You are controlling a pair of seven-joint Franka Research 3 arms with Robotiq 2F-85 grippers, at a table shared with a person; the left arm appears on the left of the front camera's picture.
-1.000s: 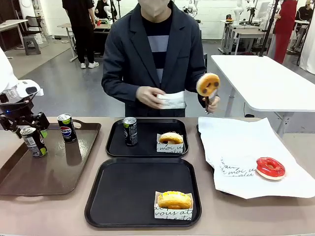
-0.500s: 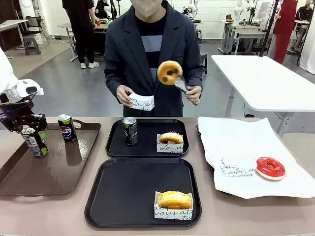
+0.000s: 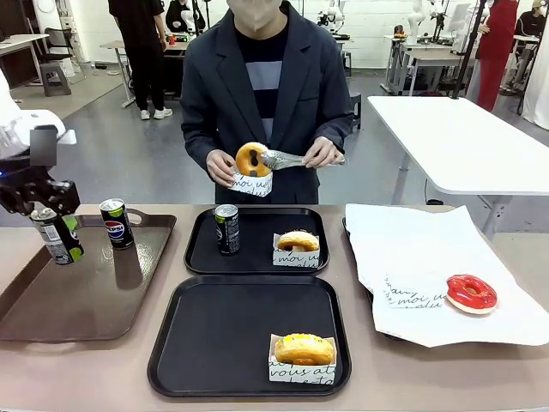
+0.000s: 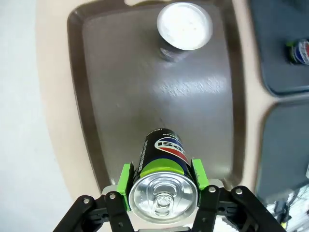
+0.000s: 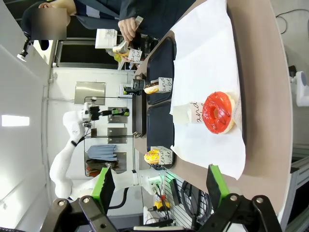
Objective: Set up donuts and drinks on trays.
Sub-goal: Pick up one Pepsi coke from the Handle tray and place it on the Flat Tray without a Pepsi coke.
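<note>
You see the left gripper point(image 4: 163, 181) clamped on a Pepsi can point(image 4: 163, 159) over the brown tray's point(image 3: 86, 318) left rim, a second Pepsi can point(image 3: 116, 223) standing at that tray's far end, two black trays point(image 3: 223, 335) with sleeved donuts point(image 3: 304, 350) right of it, and the right gripper point(image 5: 160, 188) spread wide, empty.

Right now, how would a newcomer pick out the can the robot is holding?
Find the brown handled tray at the table's left end. Of the two Pepsi cans there, the held can is the outer one, clamped in the left hand. The other can stands free on the tray.
</note>
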